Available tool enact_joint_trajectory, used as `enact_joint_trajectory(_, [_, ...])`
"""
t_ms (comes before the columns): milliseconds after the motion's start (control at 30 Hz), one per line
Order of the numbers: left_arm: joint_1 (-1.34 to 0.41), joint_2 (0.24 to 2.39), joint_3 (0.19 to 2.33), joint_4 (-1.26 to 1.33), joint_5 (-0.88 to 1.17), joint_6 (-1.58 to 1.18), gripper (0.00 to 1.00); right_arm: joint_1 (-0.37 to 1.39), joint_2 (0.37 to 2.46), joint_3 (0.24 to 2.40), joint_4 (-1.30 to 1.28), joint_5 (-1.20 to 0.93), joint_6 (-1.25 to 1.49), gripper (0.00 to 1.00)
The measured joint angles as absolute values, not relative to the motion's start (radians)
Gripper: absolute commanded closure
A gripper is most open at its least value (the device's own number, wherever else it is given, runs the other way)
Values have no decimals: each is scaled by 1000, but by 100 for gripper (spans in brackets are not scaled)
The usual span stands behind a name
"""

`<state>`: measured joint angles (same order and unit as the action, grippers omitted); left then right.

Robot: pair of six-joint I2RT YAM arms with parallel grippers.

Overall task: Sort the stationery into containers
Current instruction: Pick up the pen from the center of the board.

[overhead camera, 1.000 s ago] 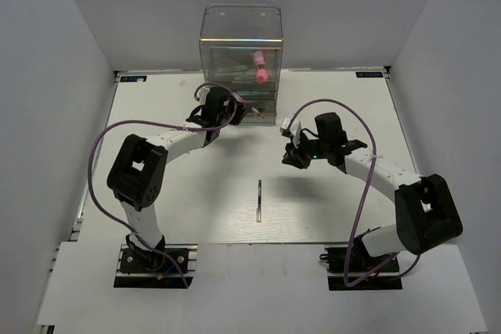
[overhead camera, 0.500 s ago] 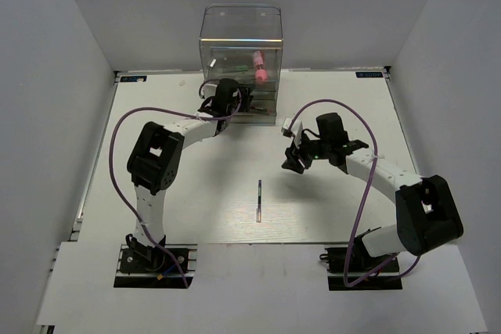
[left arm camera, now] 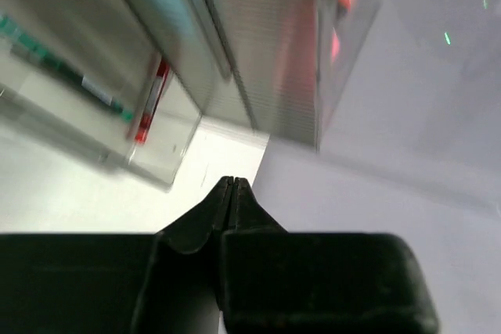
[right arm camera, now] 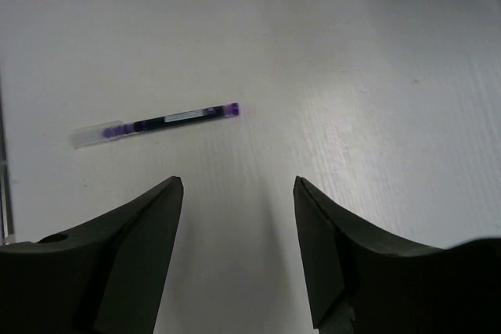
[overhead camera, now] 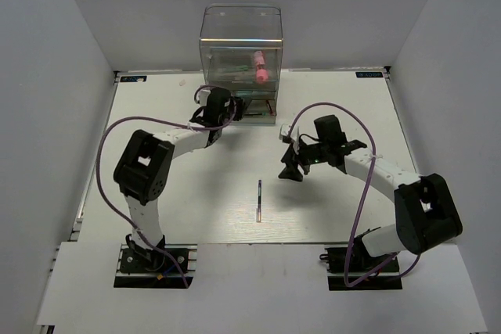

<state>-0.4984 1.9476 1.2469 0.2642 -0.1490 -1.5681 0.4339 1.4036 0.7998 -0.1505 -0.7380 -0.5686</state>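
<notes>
The tall clear drawer box (overhead camera: 241, 37) stands at the table's back. A pink tube (overhead camera: 260, 66) lies in an upper drawer. My left gripper (overhead camera: 232, 108) is shut and empty, right at the box's lower front. In the left wrist view its tips (left arm camera: 233, 182) are closed just below the box (left arm camera: 258, 52); a red pen (left arm camera: 150, 111) and a green marker (left arm camera: 74, 80) lie in a lower drawer. A dark pen (overhead camera: 259, 199) lies alone on the table. My right gripper (overhead camera: 291, 167) is open above the table, up and to the right of that pen. The pen shows ahead of its fingers in the right wrist view (right arm camera: 156, 123).
White walls enclose the table (overhead camera: 156, 193) on the left, right and back. Purple cables loop over both arms. The two arm bases sit at the near edge.
My left gripper reached the box front, then drew back a little to the left. My right gripper has moved slightly nearer the table's near edge, toward the dark pen.
</notes>
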Motion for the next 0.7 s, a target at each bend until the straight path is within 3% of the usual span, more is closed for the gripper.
enact_joint_trajectory(100, [-498, 1838, 1128, 304, -89, -1507, 86, 456, 1427, 800, -203, -806, -641, 29])
enact_joint_trajectory(233, [-498, 1646, 947, 371, 4, -1385, 54, 500, 1492, 814, -351, -874, -931, 28])
enact_joint_trajectory(333, [-498, 1523, 891, 317, 55, -1278, 43, 530, 1569, 867, -479, -874, -1162, 26])
enact_joint_trajectory(567, [-498, 1273, 819, -9, 73, -1086, 30, 612, 1683, 1043, -582, -779, -1493, 27])
enact_joint_trajectory(700, [-498, 1135, 715, -160, 50, -1053, 29, 680, 1735, 1121, -605, -715, -1627, 32])
